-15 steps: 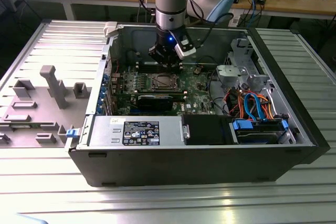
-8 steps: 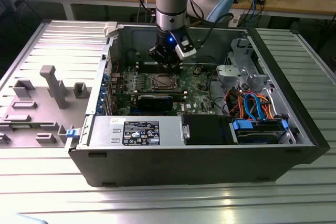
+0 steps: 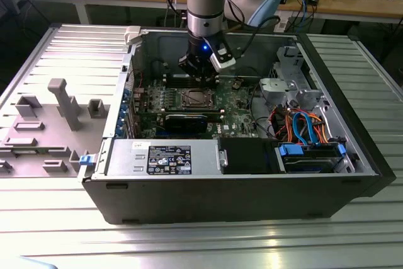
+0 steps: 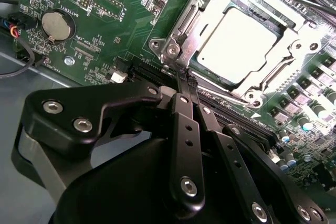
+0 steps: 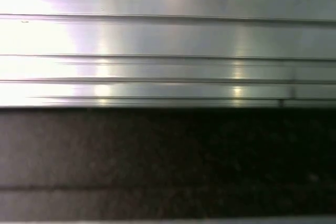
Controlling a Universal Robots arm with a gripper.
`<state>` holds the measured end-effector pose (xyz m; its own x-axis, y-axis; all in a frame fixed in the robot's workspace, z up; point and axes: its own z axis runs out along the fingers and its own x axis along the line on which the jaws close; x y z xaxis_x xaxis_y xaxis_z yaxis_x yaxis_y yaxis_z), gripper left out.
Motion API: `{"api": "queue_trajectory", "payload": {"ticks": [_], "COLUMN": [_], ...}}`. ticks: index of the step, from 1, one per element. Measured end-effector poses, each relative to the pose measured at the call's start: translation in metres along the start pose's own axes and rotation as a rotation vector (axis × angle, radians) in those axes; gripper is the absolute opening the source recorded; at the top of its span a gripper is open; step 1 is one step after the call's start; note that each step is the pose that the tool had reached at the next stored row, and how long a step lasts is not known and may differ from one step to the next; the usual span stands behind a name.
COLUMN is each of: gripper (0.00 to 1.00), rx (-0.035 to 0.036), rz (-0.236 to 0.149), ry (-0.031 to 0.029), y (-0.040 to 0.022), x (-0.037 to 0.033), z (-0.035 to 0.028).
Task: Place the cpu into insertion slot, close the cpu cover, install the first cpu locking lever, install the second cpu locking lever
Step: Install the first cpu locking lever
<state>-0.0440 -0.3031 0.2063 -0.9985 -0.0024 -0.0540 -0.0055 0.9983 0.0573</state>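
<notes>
Gripper: black two-fingered gripper (image 4: 187,80) – fingers pressed together, holding nothing, tips beside the socket's corner.
Cpu: square silver-grey metal chip (image 4: 242,39) sat in the green motherboard's socket.
Cover: thin silver metal frame (image 4: 294,56) – lay flat around the chip.

The pincer (image 4: 185,80) hides one corner of the cpu cover (image 4: 210,85).

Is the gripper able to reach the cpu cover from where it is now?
Probably yes. In the second wrist view the gripper, fingers together, sits right at the edge of the cpu cover, which lies closed over the cpu. Nothing stands between them.
</notes>
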Motion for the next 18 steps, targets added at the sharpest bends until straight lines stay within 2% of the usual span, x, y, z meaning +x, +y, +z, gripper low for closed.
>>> {"api": "queue_trajectory", "payload": {"ticks": [7,14,18], "gripper": [0.11,0.11,0.11], "rx": [0.0094,0.0099,0.0093], "rz": [0.0,0.0,0.0], "ry": [0.0007,0.0036,0.0032], "y": [0.0,0.0007,0.0008], "x": [-0.0002,-0.0018,-0.0019], "z": [0.0004,0.002,0.0016]}}
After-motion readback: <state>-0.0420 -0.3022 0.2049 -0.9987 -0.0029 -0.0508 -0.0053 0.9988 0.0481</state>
